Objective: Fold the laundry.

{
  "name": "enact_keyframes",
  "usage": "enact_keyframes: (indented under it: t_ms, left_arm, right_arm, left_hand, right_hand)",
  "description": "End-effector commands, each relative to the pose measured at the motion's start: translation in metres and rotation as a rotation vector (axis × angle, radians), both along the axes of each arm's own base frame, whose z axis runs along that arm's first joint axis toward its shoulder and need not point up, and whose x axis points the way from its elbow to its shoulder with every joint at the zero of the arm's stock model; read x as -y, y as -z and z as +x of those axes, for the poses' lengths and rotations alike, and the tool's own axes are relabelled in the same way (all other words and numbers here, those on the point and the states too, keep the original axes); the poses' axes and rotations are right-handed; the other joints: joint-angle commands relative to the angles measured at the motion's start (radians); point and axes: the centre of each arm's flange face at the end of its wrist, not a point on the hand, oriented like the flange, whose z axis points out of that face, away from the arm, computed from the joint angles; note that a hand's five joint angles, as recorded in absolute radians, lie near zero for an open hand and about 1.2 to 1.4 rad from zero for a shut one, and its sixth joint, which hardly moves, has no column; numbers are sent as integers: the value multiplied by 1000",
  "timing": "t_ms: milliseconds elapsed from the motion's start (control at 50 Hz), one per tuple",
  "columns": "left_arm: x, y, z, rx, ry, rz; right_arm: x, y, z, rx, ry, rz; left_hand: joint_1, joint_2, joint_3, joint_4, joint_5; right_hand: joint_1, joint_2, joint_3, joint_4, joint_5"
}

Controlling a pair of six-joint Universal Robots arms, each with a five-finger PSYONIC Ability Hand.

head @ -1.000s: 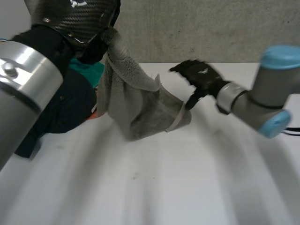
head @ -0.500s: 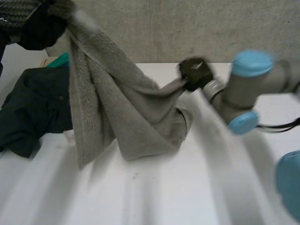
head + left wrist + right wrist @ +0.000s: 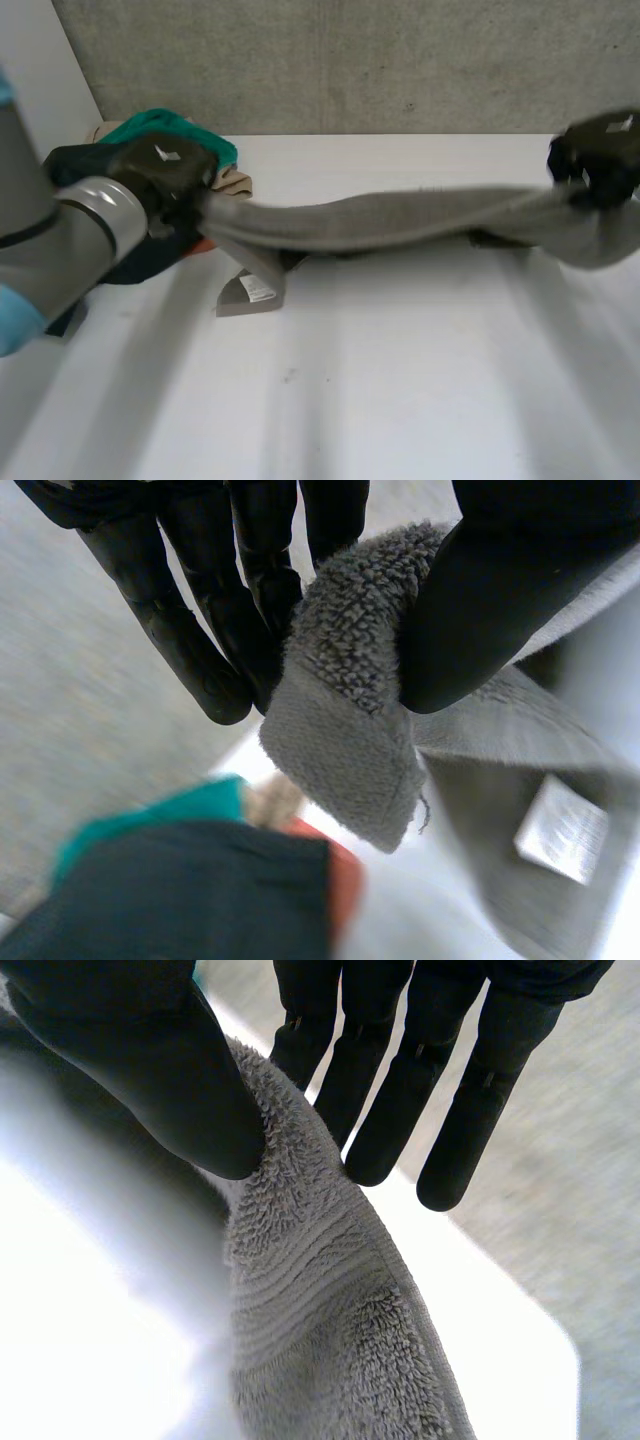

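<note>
Grey towel (image 3: 380, 222) hangs stretched by its edge well above the white table (image 3: 400, 400), running across it from the left hand (image 3: 165, 175) to the right hand (image 3: 600, 160). Behind the left hand lies a heap of dark and teal clothes (image 3: 170, 125), close to that end of the towel.

The main risk, as I judge it, comes from the swinging: the 2 hands hold the towel by its edge, with the cloth still moving between them, so laying it down like this could give a crumpled strip and not a flat panel to fold. Pulling harder on it could drag a corner out of a pinch. The left end could also catch the heap beside it.

In the left wrist view, a folded corner of the towel sits clamped between the thumb (image 3: 490, 590) and the nearly straight fingers (image 3: 190, 630), with a short tip poking out beyond them. In the right wrist view, the thumb (image 3: 150, 1070) presses the towel's edge against straight fingers (image 3: 390, 1090), and the rest falls away below the palm.

A loose flap with a small label (image 3: 255, 290) droops near the left hand and appears to touch the table.
</note>
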Motion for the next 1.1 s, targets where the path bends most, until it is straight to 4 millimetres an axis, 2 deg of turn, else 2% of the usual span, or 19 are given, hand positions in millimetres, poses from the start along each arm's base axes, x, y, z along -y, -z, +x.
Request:
enact_keyframes:
  t_ms: [20, 120, 200, 280, 300, 360, 380, 460, 520, 600, 760, 780, 840, 860, 940, 1040, 1060, 1080, 1100]
  left_arm:
    - [22, 52, -27, 125, 41, 147]
    - [60, 56, -40, 141, -8, 57]
    - [96, 23, -53, 69, -35, -149]
    - [123, -41, -63, -93, -52, -456]
    - [128, -73, -64, -169, -63, -600]
    - [131, -112, -61, -278, -82, -774]
    - [130, -127, -60, -334, -85, -836]
    - [127, -138, -56, -390, -85, -859]
    - [128, -129, -52, -384, -94, -805]
    - [131, -103, -40, -344, -133, -688]
    - [111, -21, -28, -211, -125, -403]
    - [105, -1, -26, -182, -114, -343]
    - [95, 30, -24, -142, -92, -249]
    - [89, 49, -21, -115, -87, -194]
    - [80, 83, -15, -54, -80, -104]
    - [79, 93, -6, -19, -95, -79]
    - [79, 93, -5, -19, -98, -78]
    - [78, 91, -3, -20, -100, -77]
    - [78, 90, -2, -21, -102, -78]
  right_arm:
    - [15, 65, 7, -182, -55, 132]
    - [46, 86, 14, -203, -11, 67]
    - [81, 75, 24, -170, 51, -120]
    - [112, 23, 33, -44, 138, -410]
    - [119, -1, 35, 31, 173, -524]
    - [127, -33, 34, 143, 221, -683]
    - [129, -53, 32, 217, 247, -789]
    - [126, -81, 29, 301, 260, -955]
    - [121, -78, 30, 284, 228, -945]
    - [112, -51, 34, 240, 162, -824]
    - [69, 36, 29, 144, 109, -416]
    - [59, 55, 29, 130, 96, -337]
    - [45, 85, 26, 113, 83, -228]
    - [37, 103, 25, 105, 73, -169]
    - [23, 142, 27, 78, 34, -57]
    - [20, 164, 28, 26, 6, -6]
    - [20, 164, 28, 17, 2, -7]
    - [21, 162, 28, 0, -5, -10]
    - [21, 161, 28, -9, -7, -10]
  left_hand:
    - [251, 199, 207, 200, 251]
    - [251, 199, 207, 200, 251]
    - [251, 199, 207, 200, 251]
    - [251, 199, 207, 200, 251]
    - [251, 199, 207, 200, 251]
    - [251, 199, 207, 200, 251]
    - [251, 199, 207, 200, 251]
    - [251, 199, 207, 200, 251]
    - [251, 199, 207, 200, 251]
    - [251, 199, 207, 200, 251]
    - [251, 199, 207, 200, 251]
    - [251, 199, 207, 200, 251]
    - [251, 199, 207, 200, 251]
    - [251, 199, 207, 200, 251]
    - [251, 199, 207, 200, 251]
    - [251, 199, 207, 200, 251]
    - [251, 199, 207, 200, 251]
    - [251, 199, 207, 200, 251]
    - [251, 199, 207, 200, 251]
  right_hand:
    - [254, 219, 206, 201, 224]
    - [254, 219, 206, 201, 224]
    - [254, 219, 206, 201, 224]
    - [254, 219, 206, 201, 224]
    - [254, 219, 206, 201, 224]
    - [254, 219, 206, 201, 224]
    - [254, 219, 206, 201, 224]
    - [254, 219, 206, 201, 224]
    - [254, 219, 206, 201, 224]
    - [254, 219, 206, 201, 224]
    - [254, 219, 206, 201, 224]
    - [254, 219, 206, 201, 224]
    - [254, 219, 206, 201, 224]
    - [254, 219, 206, 201, 224]
    - [254, 219, 206, 201, 224]
    - [254, 219, 206, 201, 224]
    - [173, 137, 124, 119, 142]
    - [-200, -236, -249, -254, -230]
    - [-396, -431, -444, -449, -426]
